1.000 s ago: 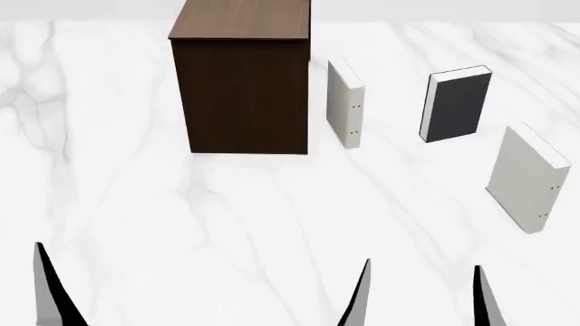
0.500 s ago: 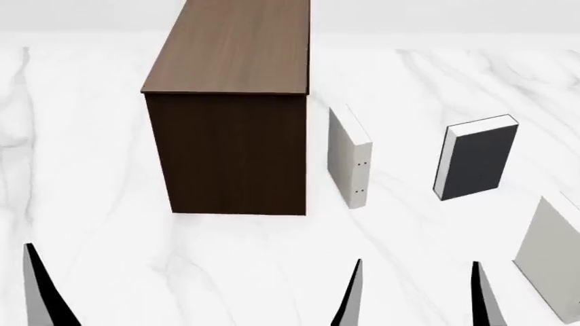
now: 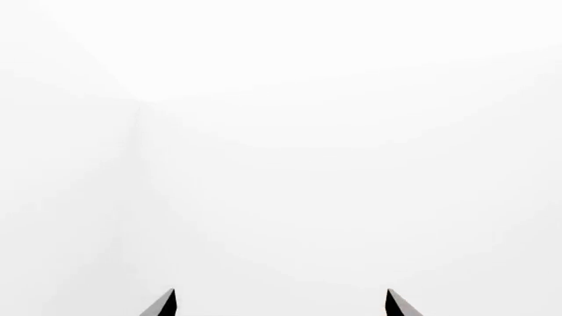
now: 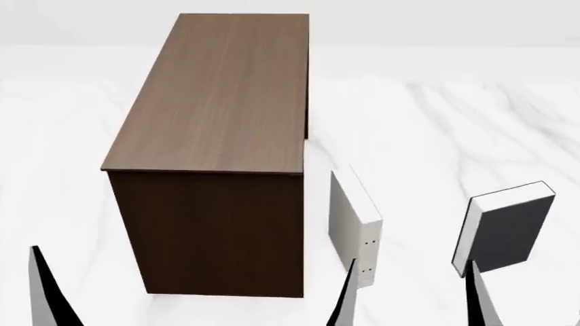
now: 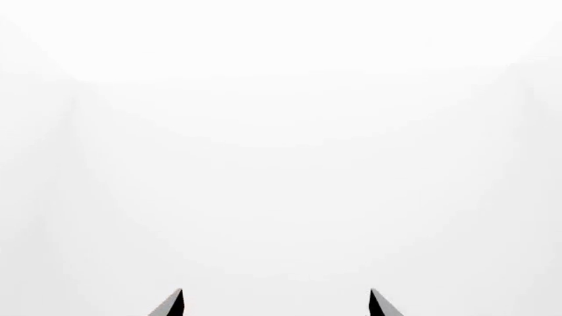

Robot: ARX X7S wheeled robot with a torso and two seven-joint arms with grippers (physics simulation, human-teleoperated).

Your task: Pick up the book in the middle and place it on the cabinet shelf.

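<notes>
The book (image 4: 509,233), charcoal with white page edges, stands upright on the white marble floor at the right of the head view. The cabinet shelf (image 4: 217,102), a tall dark brown wood-grain box with a flat bare top, stands left of centre. My right gripper (image 4: 412,302) is open and empty at the bottom edge, its right finger just below the book in the picture. In the right wrist view the right gripper (image 5: 276,297) faces only blank white walls. My left gripper (image 3: 281,297) is open and empty. One of its fingers (image 4: 43,288) shows at the bottom left of the head view.
A pale off-white book (image 4: 356,227) with small dots stands upright between the cabinet and the charcoal book, close to the cabinet's right front corner. White marble floor (image 4: 435,122) lies all around.
The cabinet and both books have slid down the head view and grown larger, and more of the cabinet top shows. The second pale book at the right has left the view. Both grippers stay open.
</notes>
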